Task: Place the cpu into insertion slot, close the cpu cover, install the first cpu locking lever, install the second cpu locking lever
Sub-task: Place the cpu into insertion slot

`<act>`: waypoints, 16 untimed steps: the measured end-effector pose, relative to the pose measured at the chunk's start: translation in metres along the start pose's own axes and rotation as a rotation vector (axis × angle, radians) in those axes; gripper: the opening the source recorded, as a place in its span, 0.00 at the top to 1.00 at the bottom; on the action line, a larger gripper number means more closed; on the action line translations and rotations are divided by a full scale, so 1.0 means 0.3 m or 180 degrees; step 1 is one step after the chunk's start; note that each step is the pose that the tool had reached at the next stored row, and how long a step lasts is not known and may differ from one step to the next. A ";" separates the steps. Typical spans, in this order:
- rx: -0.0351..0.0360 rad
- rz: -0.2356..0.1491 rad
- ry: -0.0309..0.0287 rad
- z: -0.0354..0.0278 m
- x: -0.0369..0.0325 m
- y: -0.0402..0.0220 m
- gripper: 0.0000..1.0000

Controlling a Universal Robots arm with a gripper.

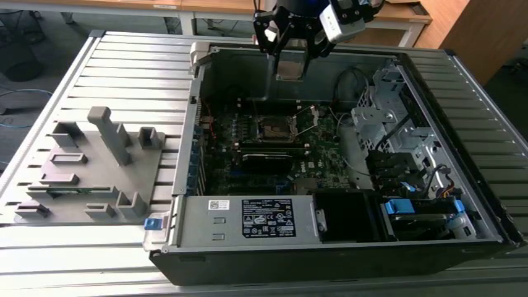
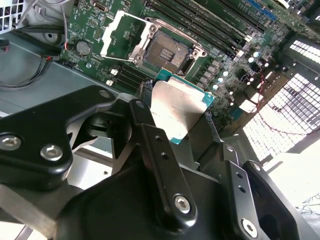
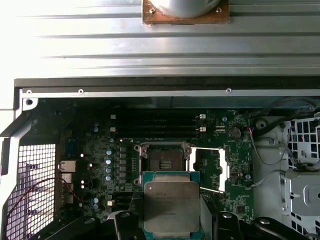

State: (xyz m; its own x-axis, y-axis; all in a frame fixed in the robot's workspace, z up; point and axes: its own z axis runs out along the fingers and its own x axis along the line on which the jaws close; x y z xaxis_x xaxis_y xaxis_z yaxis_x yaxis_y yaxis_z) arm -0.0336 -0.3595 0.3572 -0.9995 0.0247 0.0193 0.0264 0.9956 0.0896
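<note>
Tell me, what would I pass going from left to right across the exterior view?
From the exterior view's left: grey plastic rack → computer case's side wall → open chip socket → metal drive cage.

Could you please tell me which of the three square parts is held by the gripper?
The cpu, grey-topped, is clamped in the gripper; the dark slot sits empty and the cover lies open beside it.
</note>
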 end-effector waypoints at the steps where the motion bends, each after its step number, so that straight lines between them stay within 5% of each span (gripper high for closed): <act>1: 0.0000 0.0000 0.0000 0.000 0.000 0.000 0.46; 16: 0.0000 0.0000 0.0000 0.011 0.000 -0.001 0.46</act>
State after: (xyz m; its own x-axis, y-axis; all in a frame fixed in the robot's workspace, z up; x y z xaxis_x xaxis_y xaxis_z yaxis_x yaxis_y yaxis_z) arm -0.0336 -0.3595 0.3539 -0.9995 0.0247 0.0192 0.0264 0.9956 0.0898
